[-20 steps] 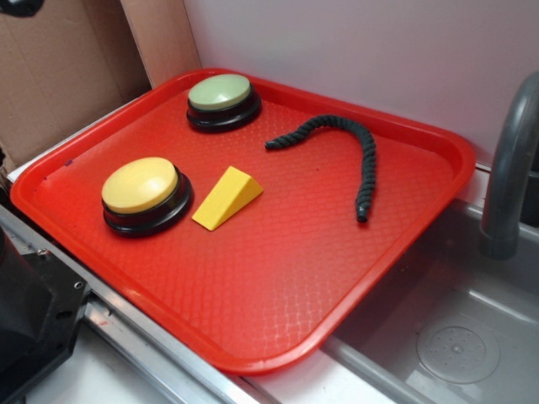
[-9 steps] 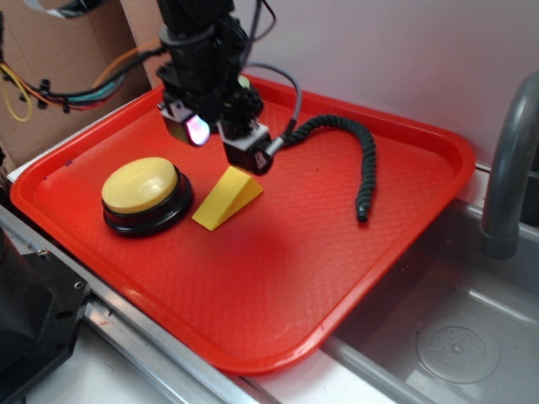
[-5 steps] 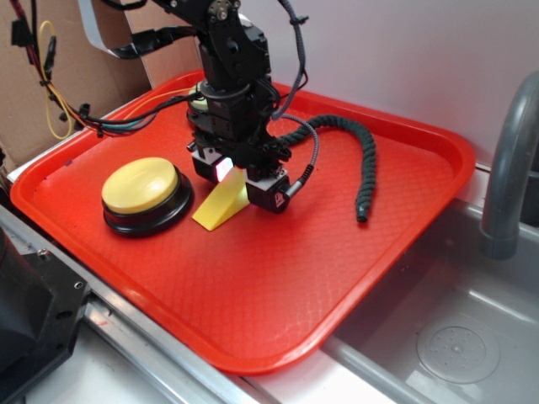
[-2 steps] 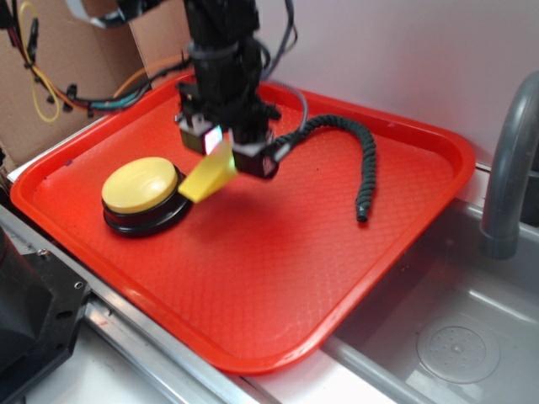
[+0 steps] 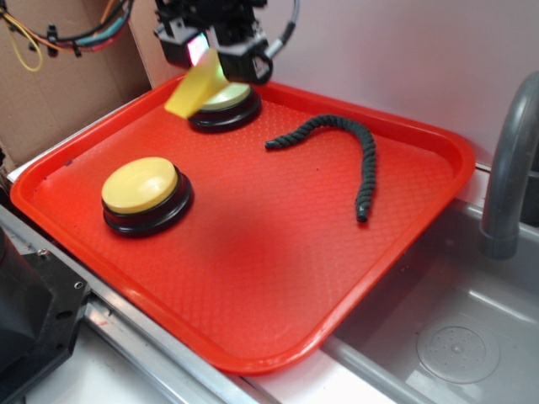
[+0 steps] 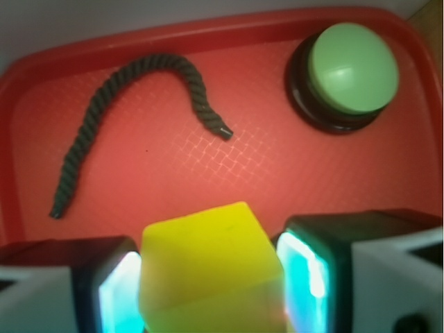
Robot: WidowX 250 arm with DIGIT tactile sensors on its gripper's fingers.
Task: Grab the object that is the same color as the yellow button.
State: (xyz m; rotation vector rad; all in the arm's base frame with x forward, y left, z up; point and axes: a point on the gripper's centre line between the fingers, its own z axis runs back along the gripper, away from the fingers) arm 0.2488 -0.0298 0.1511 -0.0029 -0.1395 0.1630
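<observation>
The yellow wedge object (image 5: pixel 194 89) hangs in the air above the tray's back left, tilted, held between my gripper's (image 5: pixel 210 57) fingers. In the wrist view the object (image 6: pixel 208 270) fills the gap between the two glowing pads, and my gripper (image 6: pixel 211 291) is shut on it. The yellow button (image 5: pixel 141 186), a yellow dome on a black base, sits on the red tray (image 5: pixel 278 278) at the left, well below and in front of the gripper.
A pale-green button (image 5: pixel 226 103) on a black base sits at the tray's back, just under the held wedge. A dark twisted rope (image 5: pixel 354 151) lies at the right. A grey sink (image 5: pixel 459 337) and faucet (image 5: pixel 509 168) are on the right. Cardboard stands at the back left.
The gripper came down over the wedge, shut on it, and has lifted it up and back toward the pale-green button. The spot beside the yellow button is now bare.
</observation>
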